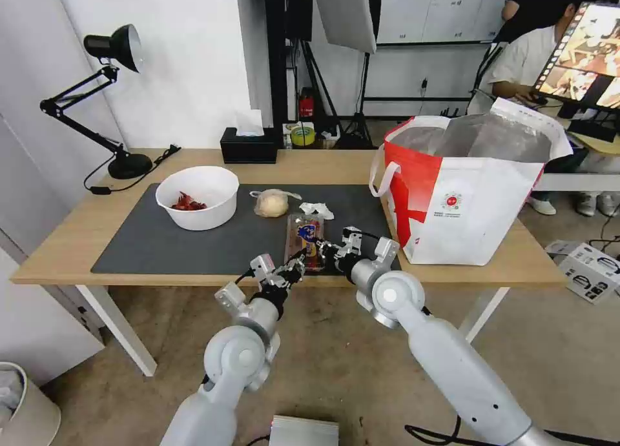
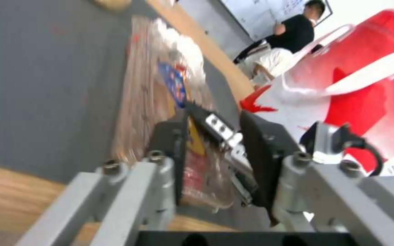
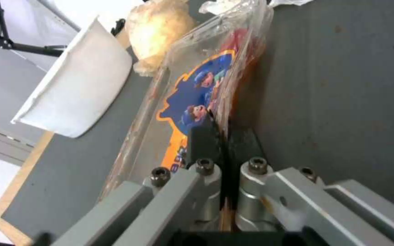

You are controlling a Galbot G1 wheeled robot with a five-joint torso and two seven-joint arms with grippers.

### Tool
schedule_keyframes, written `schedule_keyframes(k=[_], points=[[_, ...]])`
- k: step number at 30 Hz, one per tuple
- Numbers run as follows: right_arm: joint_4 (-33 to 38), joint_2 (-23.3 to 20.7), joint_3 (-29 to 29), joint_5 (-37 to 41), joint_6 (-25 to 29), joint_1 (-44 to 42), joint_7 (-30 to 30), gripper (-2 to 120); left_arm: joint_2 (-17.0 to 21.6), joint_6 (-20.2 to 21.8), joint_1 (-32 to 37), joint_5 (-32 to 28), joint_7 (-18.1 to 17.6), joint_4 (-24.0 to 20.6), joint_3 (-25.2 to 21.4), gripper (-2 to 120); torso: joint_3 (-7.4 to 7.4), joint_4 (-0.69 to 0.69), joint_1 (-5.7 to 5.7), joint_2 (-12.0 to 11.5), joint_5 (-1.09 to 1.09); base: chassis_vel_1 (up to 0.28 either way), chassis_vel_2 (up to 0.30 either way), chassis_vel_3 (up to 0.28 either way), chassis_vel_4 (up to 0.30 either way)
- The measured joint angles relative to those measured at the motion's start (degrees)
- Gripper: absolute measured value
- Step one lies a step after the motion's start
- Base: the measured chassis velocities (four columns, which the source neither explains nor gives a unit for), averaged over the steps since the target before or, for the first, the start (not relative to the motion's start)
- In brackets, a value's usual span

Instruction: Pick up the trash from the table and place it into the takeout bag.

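- The right gripper (image 1: 323,246) has its black fingers (image 3: 208,138) pressed together on the long right edge of the clear plastic clamshell tray (image 1: 304,239); in the right wrist view the pads meet with the thin plastic rim pinched between them.
- The right arm reaches up from the lower right of the head view, its round elbow joint just off the table's near edge and the wrist angled left toward the tray.
- The left gripper (image 1: 298,263) sits at the tray's near end. In the left wrist view its jaws stand apart, with the tray's end (image 2: 206,184) lying between them; I cannot tell whether either pad touches the plastic.
- The left arm rises from the lower centre, forearm pointing up and slightly right, wrist over the table's front edge.
- The tray lies flat near the front edge of the dark grey mat (image 1: 168,246), long axis running away from the robot. It is clear and crinkled, with a blue and orange printed label and red bits inside.
- Beyond it on the mat: the crumpled white tissue (image 1: 317,209), the knotted clear bag (image 1: 271,203) with a beige lump, and the white bowl (image 1: 198,197) holding red scraps.
- The takeout bag (image 1: 465,201) stands open on the table (image 1: 58,246) to the right, just beside the mat, foil lining showing.
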Motion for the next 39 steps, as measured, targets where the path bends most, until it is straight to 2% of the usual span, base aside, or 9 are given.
schedule_keyframes(k=[2, 8, 10, 12, 13, 16, 25, 30, 39], points=[[0.02, 0.01, 0.01, -0.02, 0.01, -0.01, 0.02, 0, 0.24, 0.00, 0.34, 0.45, 0.35, -0.45, -0.34, 43, 0.00, 0.00, 0.00, 0.00, 0.00, 0.000, 0.000, 0.000, 0.000], [0.41, 0.15, 0.80, -0.06, 0.05, -0.12, 0.27, 0, 3.64, -2.78, 4.54, 9.27, 5.58, -3.33, -4.67, 70, 0.01, 0.00, 0.01, 0.00, -0.01, 0.000, 0.000, 0.000, 0.000], [0.48, 0.20, 0.97, -0.05, 0.05, -0.15, 0.30, 0, 4.02, -3.12, 4.99, 10.49, 6.13, -3.56, -5.27, 72, 0.01, 0.00, 0.00, 0.00, -0.01, 0.000, 0.000, 0.000, 0.000], [0.96, 0.30, 1.58, 0.02, 0.05, -0.34, 0.37, 0, 5.67, -4.59, 7.24, 17.78, 8.09, -4.27, -7.78, 85, 0.01, 0.00, 0.01, 0.00, -0.02, 0.000, 0.000, 0.000, 0.000], [0.96, 0.30, 1.58, 0.02, 0.05, -0.34, 0.37, 0, 5.67, -4.59, 7.24, 17.78, 8.09, -4.27, -7.78, 85, 0.01, 0.00, 0.01, 0.00, -0.02, 0.000, 0.000, 0.000, 0.000], [1.95, 0.38, 2.61, 0.31, 0.07, -0.79, 0.39, 0, 7.52, -6.57, 9.96, 27.23, 9.93, -4.41, -10.71, 97, 0.01, 0.00, 0.00, 0.00, -0.01, 0.000, 0.000, 0.000, 0.000], [4.97, 0.44, 4.71, 1.63, 0.10, -1.52, 0.59, 0, 8.54, -10.14, 14.09, 35.42, 11.37, -3.88, -14.72, 100, 0.00, 0.00, 0.00, 0.00, 0.00, 0.000, 0.000, 0.000, 0.000], [10.43, 0.04, 7.21, 5.43, 0.08, -1.09, 2.35, 0, 8.24, -14.43, 16.78, 42.22, 13.05, -1.68, -17.76, 100, 0.00, 0.00, 0.01, 0.00, -0.01, 0.000, 0.000, 0.000, 0.000], [17.69, 1.03, 12.30, 11.40, -0.02, 3.36, 8.71, 0, 6.75, -17.11, 18.74, 44.89, 13.11, -0.47, -18.63, 100, 0.00, 0.00, 0.00, 0.00, 0.01, 0.000, 0.000, 0.000, 0.000]])
